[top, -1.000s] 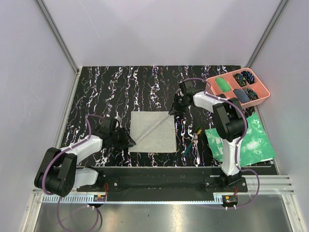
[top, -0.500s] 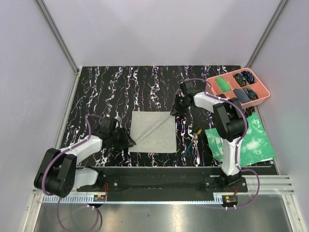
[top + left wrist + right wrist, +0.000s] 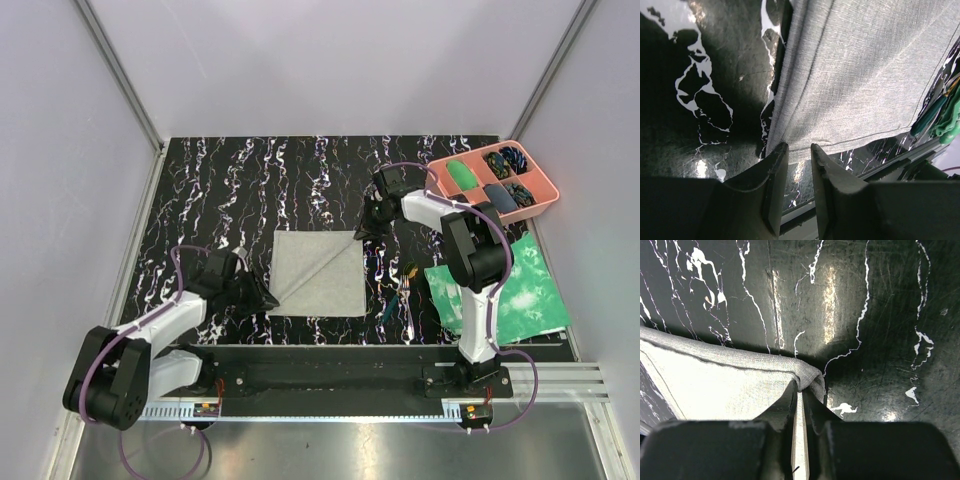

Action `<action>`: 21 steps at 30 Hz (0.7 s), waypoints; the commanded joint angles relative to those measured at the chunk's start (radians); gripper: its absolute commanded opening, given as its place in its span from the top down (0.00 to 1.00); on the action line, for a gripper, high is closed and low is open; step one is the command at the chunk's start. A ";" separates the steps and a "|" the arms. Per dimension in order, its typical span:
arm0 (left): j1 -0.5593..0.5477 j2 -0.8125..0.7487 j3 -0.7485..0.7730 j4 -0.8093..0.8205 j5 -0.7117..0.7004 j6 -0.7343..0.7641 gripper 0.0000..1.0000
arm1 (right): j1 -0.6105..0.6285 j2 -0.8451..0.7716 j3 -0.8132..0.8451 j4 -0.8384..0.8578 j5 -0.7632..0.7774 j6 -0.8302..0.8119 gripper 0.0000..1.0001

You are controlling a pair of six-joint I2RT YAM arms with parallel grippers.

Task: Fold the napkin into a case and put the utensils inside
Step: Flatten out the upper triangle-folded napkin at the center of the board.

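Napkin (image 3: 318, 272) cloth is clamped at its far right corner by the right gripper (image 3: 800, 390). Its near left corner is straddled by the left gripper (image 3: 795, 152); a grasp cannot be confirmed. Remaining cloth is laid flat on the marbled table (image 3: 220, 190); utensils (image 3: 402, 288) beside it are barely resolved.

A: Where did the top camera sit?
B: High, above and behind the arm bases. It looked down and forward over the whole table (image 3: 200, 190) from far off.
A: And the wrist cameras?
B: Each looked along its own gripper, very close to the surface. The left gripper (image 3: 796, 150) faced the napkin (image 3: 318, 272) at its near left corner, the right gripper (image 3: 800, 392) at its far right corner. All three views shared the napkin.
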 commanded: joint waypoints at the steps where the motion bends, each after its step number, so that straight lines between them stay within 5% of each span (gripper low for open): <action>1: 0.003 -0.023 -0.053 0.015 0.000 -0.019 0.69 | -0.011 0.030 0.030 -0.016 0.023 -0.021 0.88; 9: 0.003 -0.070 -0.047 0.000 0.054 -0.011 0.68 | -0.011 0.036 0.053 -0.016 -0.034 -0.018 0.68; 17: 0.003 -0.213 0.077 -0.123 0.068 0.024 0.52 | -0.011 -0.033 0.024 -0.046 -0.060 -0.022 0.35; 21: 0.009 -0.149 0.180 -0.161 0.000 0.062 0.43 | -0.011 -0.092 -0.002 -0.087 -0.032 -0.041 0.25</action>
